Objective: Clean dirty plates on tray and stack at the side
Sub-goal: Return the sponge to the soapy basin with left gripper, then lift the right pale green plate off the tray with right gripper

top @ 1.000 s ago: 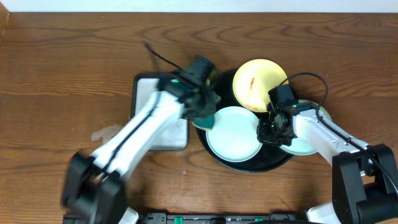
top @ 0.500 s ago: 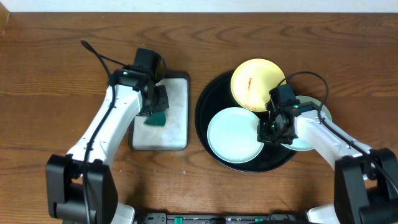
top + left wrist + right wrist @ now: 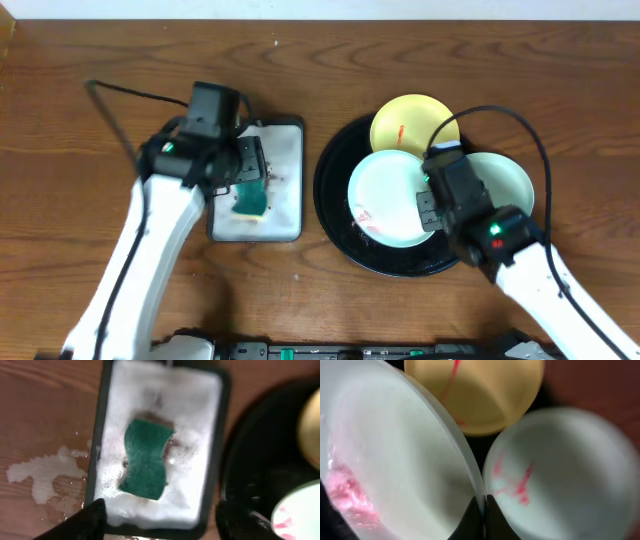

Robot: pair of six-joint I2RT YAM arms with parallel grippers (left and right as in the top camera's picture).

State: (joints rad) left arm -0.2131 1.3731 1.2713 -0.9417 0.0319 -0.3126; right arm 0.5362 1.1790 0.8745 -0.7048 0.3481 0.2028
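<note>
My left gripper (image 3: 250, 176) now gapes empty, green sponge (image 3: 145, 457) dropped on the soapy sponge tray (image 3: 214, 435); right gripper (image 3: 483, 510) pinches a still-smeared mint plate (image 3: 385, 195) by its rim, probably for stacking.

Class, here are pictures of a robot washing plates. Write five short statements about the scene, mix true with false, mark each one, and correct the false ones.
1. The green sponge lies in the foamy sponge tray. True.
2. The right fingers are closed on the rim of a mint-green plate. True.
3. The yellow plate is clean. False: it carries a red streak.
4. The left fingers grip the sponge. False: they are open, and the sponge lies free.
5. A puddle sits on the wood beside the sponge tray. True.
</note>
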